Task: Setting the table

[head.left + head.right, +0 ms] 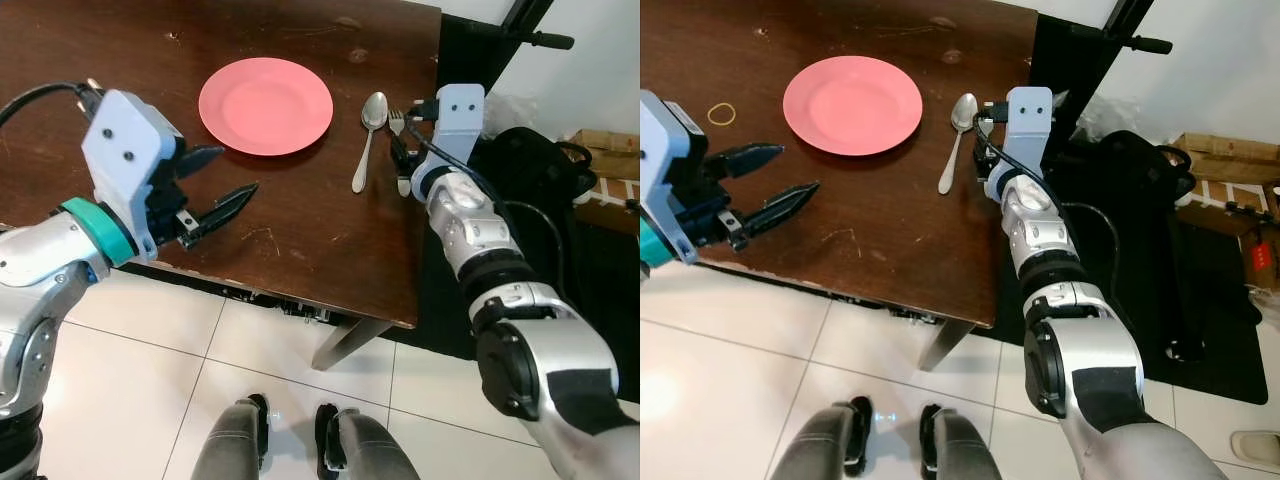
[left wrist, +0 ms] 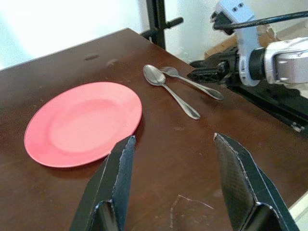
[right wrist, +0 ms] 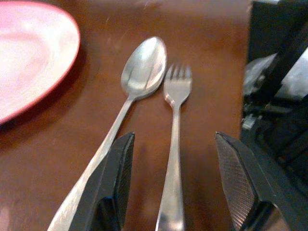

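Right claw [image 3: 171, 183] held wide astride fork [image 3: 174, 139]; spoon [image 3: 130, 101] just beside could be nudged on closing. Left claw [image 2: 180, 183] wide, empty.

From my screen, a yellow rubber band [image 1: 721, 113] lies flat on the table [image 1: 890, 230] at about ten o'clock in the right eye view, on its own on the dark wood. At one o'clock a black metal stand [image 1: 1108, 45] rises against the white wall, with a short handle sticking out sideways. Just below it, toward two o'clock, I see a black bag [image 1: 1140, 170] slumped on a dark mat [image 1: 1210, 300]. Cardboard boxes [image 1: 1225, 160] sit past it at three o'clock - what is in them I cannot tell. A pale slipper [image 1: 1255, 447] lies at four o'clock, partly cut off by the edge. White floor tiles [image 1: 740, 340] run from six to eight o'clock.
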`<state>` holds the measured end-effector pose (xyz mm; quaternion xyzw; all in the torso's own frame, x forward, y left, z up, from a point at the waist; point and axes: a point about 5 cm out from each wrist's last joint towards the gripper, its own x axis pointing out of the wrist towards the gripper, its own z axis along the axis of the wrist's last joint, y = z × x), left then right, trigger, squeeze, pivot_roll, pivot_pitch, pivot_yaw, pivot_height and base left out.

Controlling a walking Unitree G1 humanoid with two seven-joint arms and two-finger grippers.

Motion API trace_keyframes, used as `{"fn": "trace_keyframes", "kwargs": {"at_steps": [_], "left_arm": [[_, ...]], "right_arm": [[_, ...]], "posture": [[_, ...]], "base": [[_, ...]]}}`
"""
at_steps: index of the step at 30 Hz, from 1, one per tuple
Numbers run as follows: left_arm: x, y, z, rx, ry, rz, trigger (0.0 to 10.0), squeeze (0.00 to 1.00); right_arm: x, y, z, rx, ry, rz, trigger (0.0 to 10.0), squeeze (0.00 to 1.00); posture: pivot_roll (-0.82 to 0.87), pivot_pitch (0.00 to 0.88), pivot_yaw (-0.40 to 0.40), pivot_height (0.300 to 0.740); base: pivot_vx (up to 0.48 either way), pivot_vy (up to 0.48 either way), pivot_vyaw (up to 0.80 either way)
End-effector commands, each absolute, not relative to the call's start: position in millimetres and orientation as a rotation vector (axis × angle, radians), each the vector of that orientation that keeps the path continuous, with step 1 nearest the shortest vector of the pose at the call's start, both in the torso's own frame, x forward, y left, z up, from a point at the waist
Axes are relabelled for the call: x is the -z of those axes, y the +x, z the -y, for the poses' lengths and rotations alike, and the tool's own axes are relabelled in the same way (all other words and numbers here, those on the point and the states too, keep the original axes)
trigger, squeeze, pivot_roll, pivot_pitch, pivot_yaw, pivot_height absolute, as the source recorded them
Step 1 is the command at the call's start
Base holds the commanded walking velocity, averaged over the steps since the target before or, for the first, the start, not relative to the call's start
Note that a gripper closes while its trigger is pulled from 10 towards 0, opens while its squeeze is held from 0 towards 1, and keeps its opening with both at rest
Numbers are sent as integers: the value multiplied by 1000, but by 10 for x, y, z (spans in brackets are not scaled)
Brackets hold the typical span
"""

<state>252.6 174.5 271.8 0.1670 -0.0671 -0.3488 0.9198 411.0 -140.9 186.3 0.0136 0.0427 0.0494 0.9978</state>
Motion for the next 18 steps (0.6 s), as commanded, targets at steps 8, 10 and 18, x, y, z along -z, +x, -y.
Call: {"fn": "trace_keyframes", "kwargs": {"at_steps": [8, 10, 18], "left_arm": [[-2790, 2389, -1754, 760, 348, 121, 10000, 0], [-2734, 2310, -1773, 789, 331, 70, 10000, 0], [-2666, 2224, -1762, 832, 304, 14, 10000, 0]], "right_arm": [[-1765, 4102, 1359, -142, -32, -141, 10000, 0], [-1712, 4093, 1349, -143, -57, -169, 10000, 0], [-1635, 4078, 1370, -127, -69, -209, 10000, 0]], "posture": [[304, 192, -24, 740], [307, 196, -23, 740], [310, 201, -24, 740]], "base": [[0, 0, 0], [0, 0, 0], [0, 0, 0]]}}
